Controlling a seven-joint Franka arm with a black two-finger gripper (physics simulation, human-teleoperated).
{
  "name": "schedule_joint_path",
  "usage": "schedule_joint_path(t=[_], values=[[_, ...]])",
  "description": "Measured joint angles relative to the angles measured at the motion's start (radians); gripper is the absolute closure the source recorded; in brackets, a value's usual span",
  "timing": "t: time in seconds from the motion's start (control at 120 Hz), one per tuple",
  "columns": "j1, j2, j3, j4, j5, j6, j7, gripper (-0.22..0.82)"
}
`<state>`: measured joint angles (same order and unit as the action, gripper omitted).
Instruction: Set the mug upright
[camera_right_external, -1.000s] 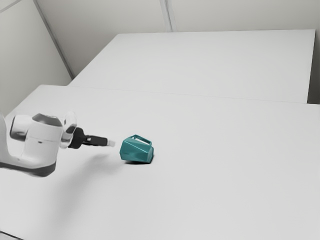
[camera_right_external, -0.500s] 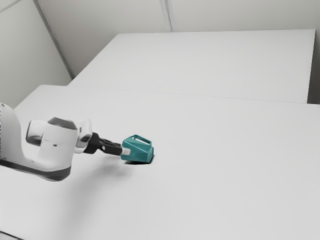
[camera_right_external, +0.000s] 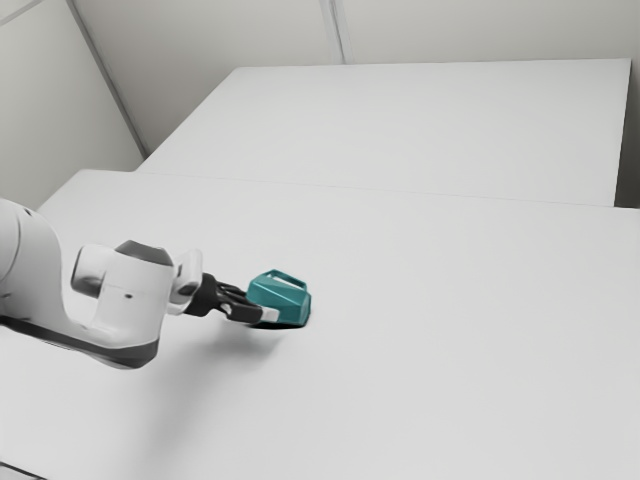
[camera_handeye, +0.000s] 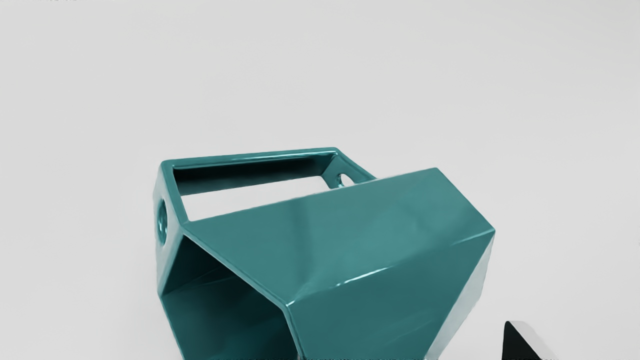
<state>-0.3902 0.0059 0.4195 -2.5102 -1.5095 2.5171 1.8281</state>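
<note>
Mug (camera_right_external: 280, 300): teal, faceted, glossy, down on its side on the table (camera_right_external: 430, 350); upright condition not met. Location: well in from the table's far edge, inward of its far corner on the exterior view's left.

Handling (estimate): light, stiff ceramic or hard plastic; smooth faces, likely slippery, might chip if tipped hard onto its foot. Best hold: the side wall close to the mouth rim (camera_handeye: 235, 267), one finger in and one out, or two facing sides of the body. The angular handle (camera_handeye: 250, 156) gives an alternative hold, but a pull there could roll the body.

Orientation: mouth toward the arm (camera_right_external: 125, 300), base away from it toward the exterior view's right. Long axis roughly along the table's far edge, slightly slanted. Handle on the upper side, leaning toward that far edge.

Hand (camera_right_external: 259, 305): at the mouth end, low by the table, open. In the wrist view one black fingertip (camera_handeye: 515, 345) stands outside the body, a gap between; location of the other fingertip, inside the mouth or behind the wall, cannot be told.

Judgement: needs a firm closure, then a slow turn bringing the mouth up and the base down. Risk: closing off-centre would roll or push the mug.
</note>
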Motion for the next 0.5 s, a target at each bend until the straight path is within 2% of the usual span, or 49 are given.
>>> schedule_joint_path(t=[0.333,0.5], values=[[-0.029,-0.025,-0.001,0.009,-0.009,0.004,0.038,0.64],[0.012,-0.043,-0.001,0.012,-0.009,0.007,0.051,0.72]])
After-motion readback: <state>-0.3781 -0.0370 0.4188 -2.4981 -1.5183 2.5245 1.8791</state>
